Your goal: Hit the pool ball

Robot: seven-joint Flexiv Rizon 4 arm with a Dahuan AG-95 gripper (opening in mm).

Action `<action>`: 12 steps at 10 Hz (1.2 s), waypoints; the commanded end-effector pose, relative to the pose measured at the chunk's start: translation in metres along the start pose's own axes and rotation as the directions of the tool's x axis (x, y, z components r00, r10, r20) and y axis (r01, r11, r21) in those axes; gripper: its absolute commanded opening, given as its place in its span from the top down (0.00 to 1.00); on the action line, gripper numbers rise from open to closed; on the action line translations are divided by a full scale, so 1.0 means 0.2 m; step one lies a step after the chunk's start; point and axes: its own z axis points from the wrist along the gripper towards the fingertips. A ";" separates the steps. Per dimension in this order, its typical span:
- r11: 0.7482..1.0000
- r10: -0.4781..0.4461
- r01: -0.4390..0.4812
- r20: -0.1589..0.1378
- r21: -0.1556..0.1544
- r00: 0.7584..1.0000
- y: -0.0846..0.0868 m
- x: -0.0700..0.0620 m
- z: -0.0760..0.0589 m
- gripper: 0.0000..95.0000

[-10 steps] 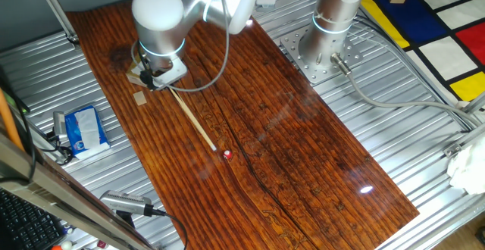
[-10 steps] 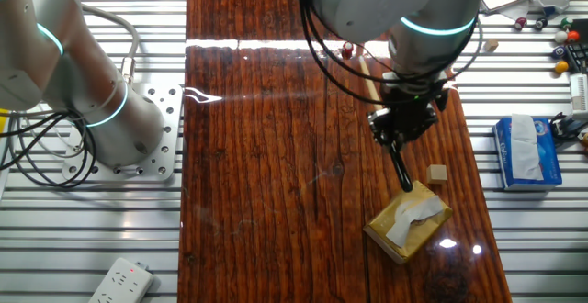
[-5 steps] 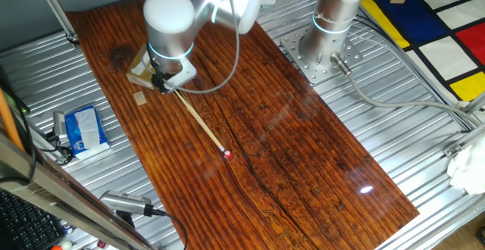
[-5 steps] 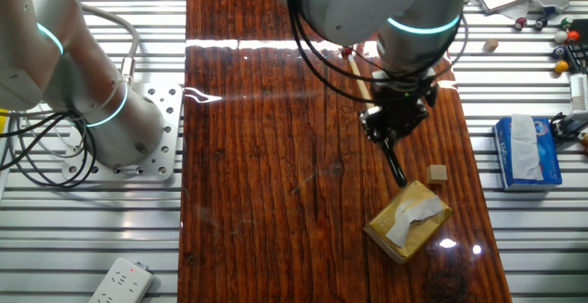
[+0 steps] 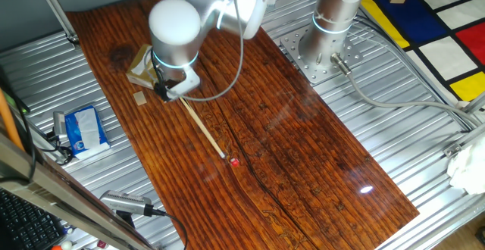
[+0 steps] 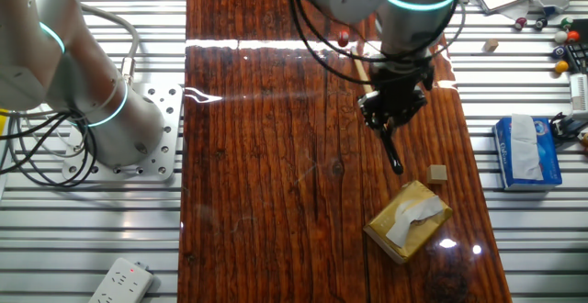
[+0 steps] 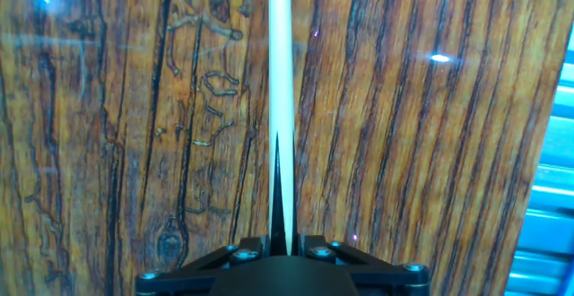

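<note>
The pool ball is a tiny red ball on the brown wooden tabletop, just past the tip of the thin wooden stick. It also shows near the table's far end in the other fixed view. My gripper is shut on the stick's rear end and holds it low, pointing at the ball. The other fixed view shows the gripper and the stick too. In the hand view the stick runs straight up from my shut gripper; the ball is out of view there.
A small tan wooden cube and a tan tissue box lie just behind the gripper. A blue tissue pack lies on the metal slats beside the table. The arm's base stands at the far side.
My gripper has pushed the stick forward along its length. The stick's tip reached the ball, and the ball has rolled a short way ahead of it.
</note>
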 end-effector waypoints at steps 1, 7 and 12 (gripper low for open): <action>1.000 0.020 -0.020 0.011 0.009 1.000 0.01 0.01 -0.01 1.00; 1.000 0.012 -0.013 0.012 0.012 1.000 0.01 0.01 -0.01 1.00; 1.000 0.009 -0.010 0.007 0.012 1.000 0.01 0.01 0.00 1.00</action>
